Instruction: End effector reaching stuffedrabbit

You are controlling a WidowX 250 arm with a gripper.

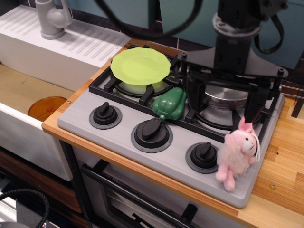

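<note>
I see the bench (280,142) carrying a grey stove (118,137). My gripper (223,102) hangs over the stove's right burner, above the steel pan (223,97), its dark fingers (194,97) set wide apart around nothing. The green plate (140,66) lies on the stove's left burner, the green pepper (169,103) just in front. The stuffedrabbit (237,153) sits at the stove's front right corner, beside the right knob (204,154).
</note>
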